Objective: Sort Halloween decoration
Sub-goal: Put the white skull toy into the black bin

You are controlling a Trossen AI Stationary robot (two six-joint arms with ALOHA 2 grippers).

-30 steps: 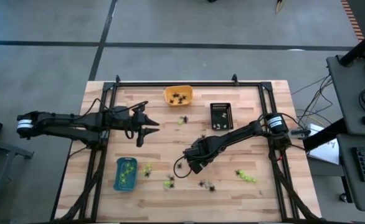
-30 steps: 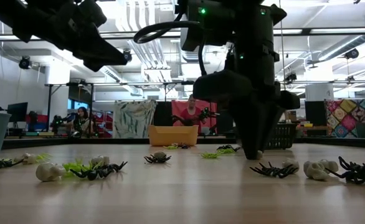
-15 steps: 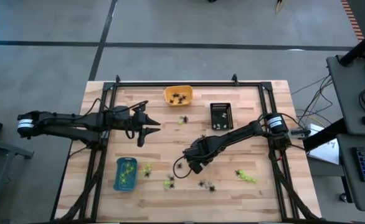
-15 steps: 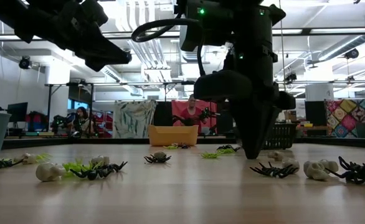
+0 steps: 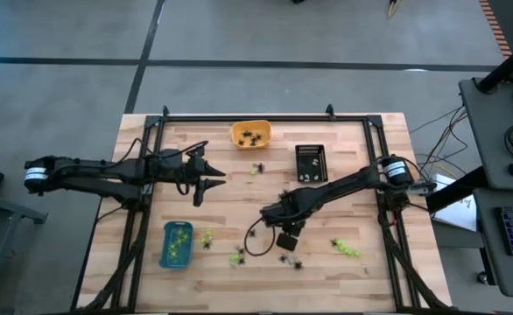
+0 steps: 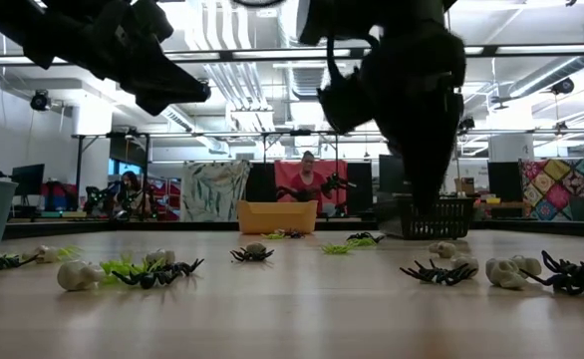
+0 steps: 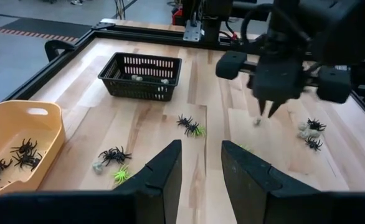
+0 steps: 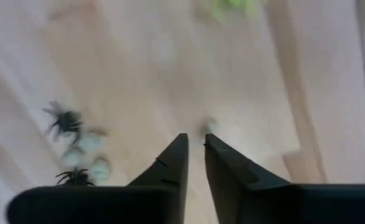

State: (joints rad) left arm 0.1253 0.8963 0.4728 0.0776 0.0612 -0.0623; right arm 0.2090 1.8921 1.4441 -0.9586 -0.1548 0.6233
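On my left side, the left gripper (image 5: 211,184) hangs above the bare boards between the orange tray (image 5: 250,134) and the blue tray (image 5: 176,244), its fingers a modest gap apart with nothing between them. It is just waiting. The blue tray has lime-green pieces in it, and more lie loose just beside it. The orange tray holds black spiders (image 7: 20,154). Moving across, the right gripper (image 5: 284,229) is over the middle of the table, lifted clear of the wood. Its fingers (image 8: 173,163) are almost together with only a thin slit between, and I see nothing pinched there. A small whitish piece (image 7: 256,121) lies on the boards right under the tips. I judge I am mid-pick on a whitish piece. Next I need to come straight down, spread a touch and close on it. Further right, the black basket (image 7: 140,76) already has whitish pieces, so that is where it goes.
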